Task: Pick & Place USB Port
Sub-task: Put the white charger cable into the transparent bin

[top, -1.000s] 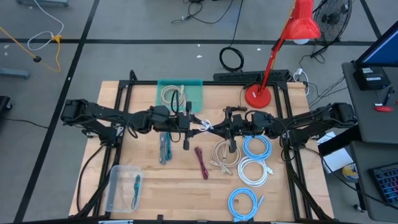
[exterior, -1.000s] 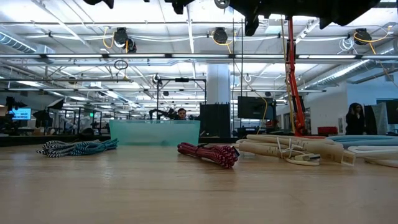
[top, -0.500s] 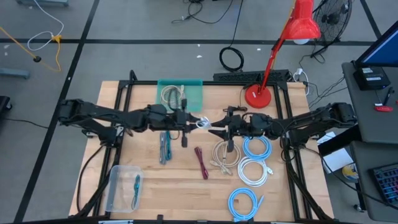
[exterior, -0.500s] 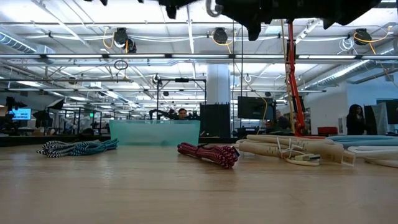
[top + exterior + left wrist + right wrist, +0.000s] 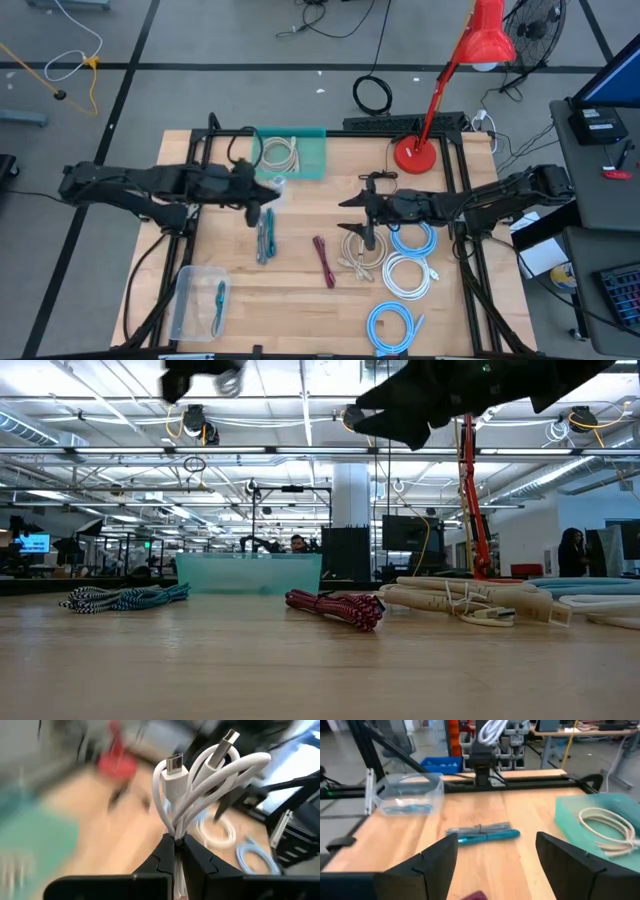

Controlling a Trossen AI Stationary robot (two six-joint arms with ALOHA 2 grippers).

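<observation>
High view, bench [image 5: 300, 300] inventory. Left tool [image 5: 272, 190]: raised beside the teal tray [image 5: 305, 160], clamped tight on 1 coiled white cable [image 5: 275, 185]; the left wrist view shows its 2 plugs standing above the pinched loops [image 5: 200, 775]. Right tool [image 5: 350, 205]: held above mid-bench, fingers spread wide, nothing between them. Teal tray contents: 1 beige cable [image 5: 278, 153]. Clear box [image 5: 200, 300] at the front left corner: 1 blue cable [image 5: 218, 297]. Loose on the bench: 1 teal braided cable [image 5: 264, 237], 1 dark red cable [image 5: 325, 260], 1 beige bundle [image 5: 358, 252], 2 blue coils [image 5: 412, 238], 1 white coil [image 5: 405, 275]. Red lamp [image 5: 415, 155] at the back edge.
</observation>
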